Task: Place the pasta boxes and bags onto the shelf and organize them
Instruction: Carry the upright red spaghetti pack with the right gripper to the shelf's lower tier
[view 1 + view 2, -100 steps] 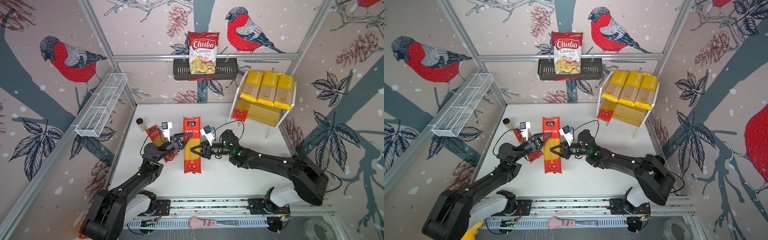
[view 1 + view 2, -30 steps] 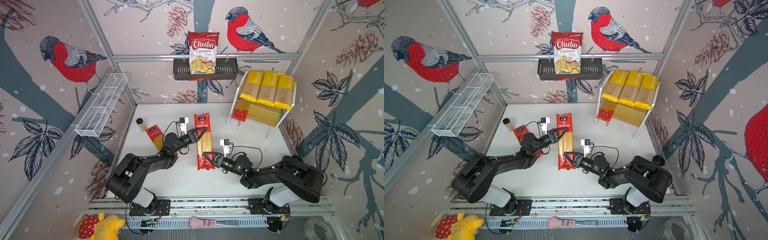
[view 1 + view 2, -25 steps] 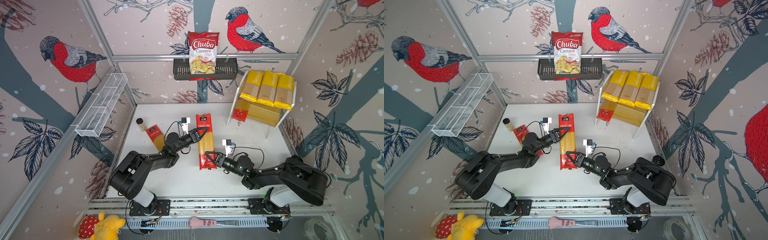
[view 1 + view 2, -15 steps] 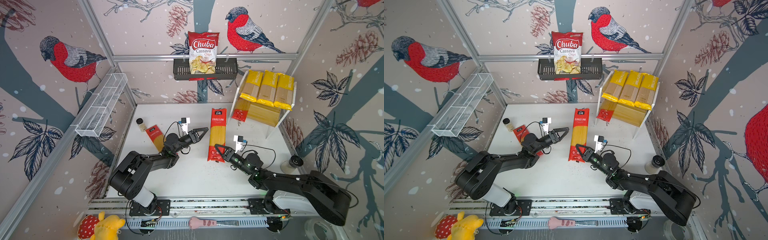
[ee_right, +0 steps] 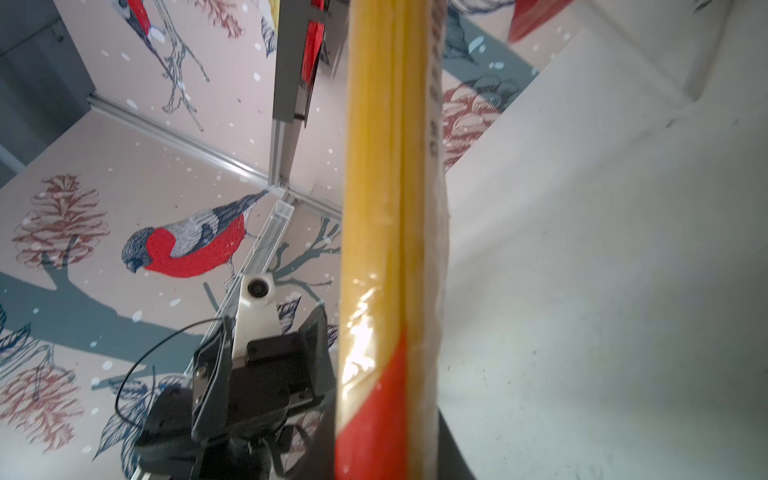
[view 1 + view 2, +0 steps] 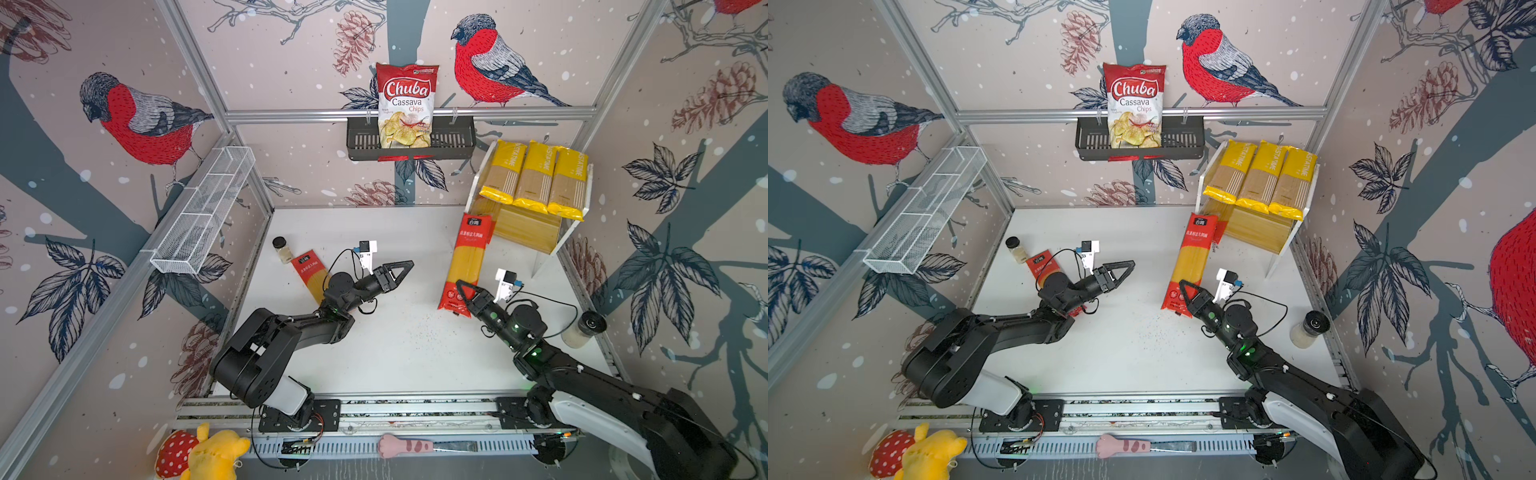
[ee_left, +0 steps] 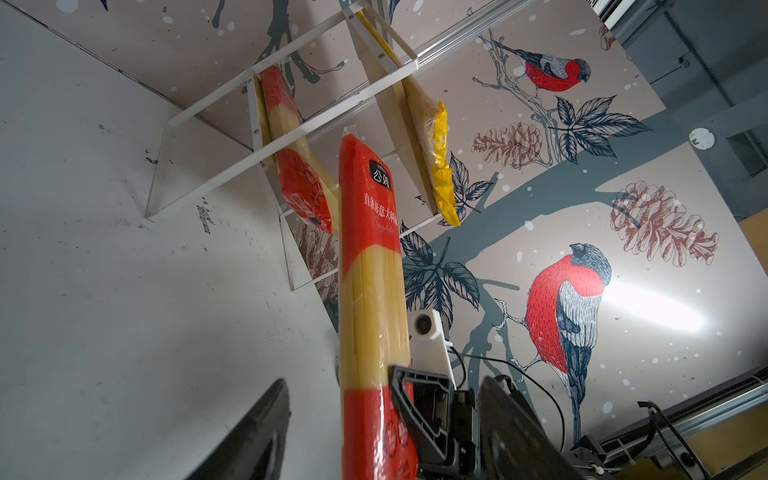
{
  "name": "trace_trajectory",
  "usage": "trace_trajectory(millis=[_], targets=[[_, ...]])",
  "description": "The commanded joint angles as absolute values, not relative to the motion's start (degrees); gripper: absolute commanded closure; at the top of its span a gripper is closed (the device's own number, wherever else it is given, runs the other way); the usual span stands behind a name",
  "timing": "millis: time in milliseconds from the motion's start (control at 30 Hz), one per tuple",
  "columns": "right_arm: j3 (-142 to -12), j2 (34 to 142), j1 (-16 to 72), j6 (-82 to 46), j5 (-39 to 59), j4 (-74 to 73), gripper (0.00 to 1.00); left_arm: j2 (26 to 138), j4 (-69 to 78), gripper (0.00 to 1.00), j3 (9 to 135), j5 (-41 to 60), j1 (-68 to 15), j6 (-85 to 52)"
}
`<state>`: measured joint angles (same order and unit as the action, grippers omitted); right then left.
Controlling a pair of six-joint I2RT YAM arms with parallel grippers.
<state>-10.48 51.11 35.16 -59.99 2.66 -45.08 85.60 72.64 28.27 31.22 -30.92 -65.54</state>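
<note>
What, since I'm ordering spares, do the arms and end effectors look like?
Both are black with white base segments. The left end effector and right end effector are open triangular frames, each with a white camera block and black cables.

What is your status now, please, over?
Left gripper open, empty. Right gripper shut on red-ended packet, far end near shelf lower tier. Shelved packet beside it; loose packet on table.

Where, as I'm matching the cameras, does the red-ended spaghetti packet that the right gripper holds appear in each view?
Top view: red-ended spaghetti packet, right of centre.
Top view: right of centre.
Left wrist: through the middle.
Right wrist: middle, close up.
Landmark: right gripper on its red end.
</note>
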Motion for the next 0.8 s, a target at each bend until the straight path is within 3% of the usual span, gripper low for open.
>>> trace_trajectory(millis=[0, 533, 767], targets=[[-12.1, 50.4, 31.7, -56.8, 6.6, -47.2, 0.98, 84.2, 72.0, 0.29, 27.6, 30.2, -30.9, -62.7], [-26.0, 59.9, 8.1, -52.5, 21.7, -39.6, 0.99, 73.4, 55.8, 0.29, 23.0, 25.8, -30.9, -52.3], [-30.8, 67.2, 3.4, -53.3, 22.5, -41.7, 0.98, 71.4, 54.9, 0.29, 20.4, 24.6, -30.9, -51.7]])
